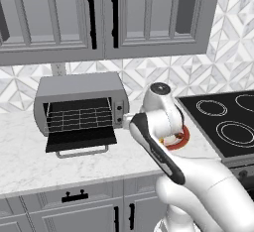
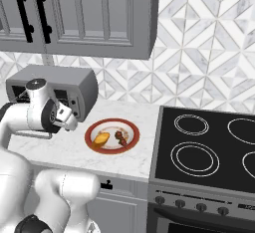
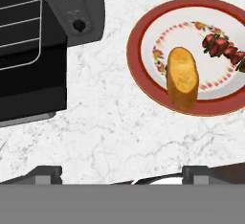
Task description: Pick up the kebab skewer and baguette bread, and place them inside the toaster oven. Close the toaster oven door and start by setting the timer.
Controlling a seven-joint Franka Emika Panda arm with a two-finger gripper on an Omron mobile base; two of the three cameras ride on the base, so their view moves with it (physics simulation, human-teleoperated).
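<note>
The toaster oven (image 1: 79,102) stands on the counter with its door (image 1: 82,139) folded down flat and the wire rack bare. To its right a red-rimmed plate (image 2: 88,137) holds the baguette bread (image 2: 102,138) and the kebab skewer (image 2: 121,136). In the hand view the baguette bread (image 3: 183,77) lies on the near side of the plate (image 3: 139,31), and the skewer (image 3: 222,48) runs off the right edge. My gripper (image 3: 122,175) is open and empty, hovering over the bare counter between the oven door (image 3: 28,103) and the plate.
A black cooktop (image 2: 209,147) adjoins the counter on the right, just past the plate. Grey wall cabinets (image 1: 99,13) hang above the oven. The oven's knob panel (image 3: 72,7) faces the plate side. My own arm hides most of the plate (image 1: 182,138) in the left base view.
</note>
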